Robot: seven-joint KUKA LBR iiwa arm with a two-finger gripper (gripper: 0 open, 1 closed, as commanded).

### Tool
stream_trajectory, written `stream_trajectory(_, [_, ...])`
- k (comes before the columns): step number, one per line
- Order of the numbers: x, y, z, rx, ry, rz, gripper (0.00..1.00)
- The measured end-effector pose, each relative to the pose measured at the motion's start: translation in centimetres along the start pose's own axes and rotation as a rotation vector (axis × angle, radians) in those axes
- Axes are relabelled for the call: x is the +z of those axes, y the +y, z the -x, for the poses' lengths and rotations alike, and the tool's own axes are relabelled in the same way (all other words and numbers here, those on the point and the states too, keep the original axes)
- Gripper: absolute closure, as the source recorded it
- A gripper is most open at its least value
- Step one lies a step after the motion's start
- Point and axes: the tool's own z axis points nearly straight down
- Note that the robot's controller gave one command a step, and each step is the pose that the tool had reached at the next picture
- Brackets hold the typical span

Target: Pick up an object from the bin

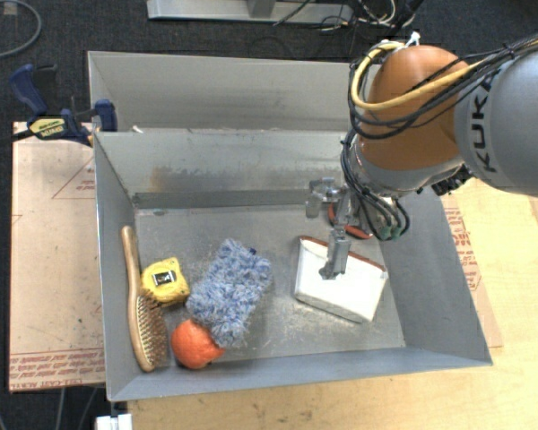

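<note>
My gripper (334,267) hangs in the right half of the bin, its tip resting on or just above a white box with a red-brown edge (351,290). One finger shows against the box's top face near its left side. A blue-grey knitted cloth (231,290) lies to the left of the box, apart from the gripper.
At the bin's left lie a yellow tape measure (164,281), an orange ball (194,345) and a wooden hairbrush (140,313) along the left wall. The arm with its orange cover and cables reaches in from the upper right.
</note>
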Motion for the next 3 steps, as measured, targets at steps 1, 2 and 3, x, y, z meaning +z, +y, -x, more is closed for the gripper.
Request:
stream_trajectory(1, [-0.5, 0.0, 0.1, 0.0, -0.007, 0.0, 0.0])
stream_trajectory(2, [2.9, 0.5, 0.7, -0.044, -0.015, 0.0, 0.0])
stream_trajectory(3, [9.0, 4.5, 1.6, -0.054, -0.013, -0.001, 0.0])
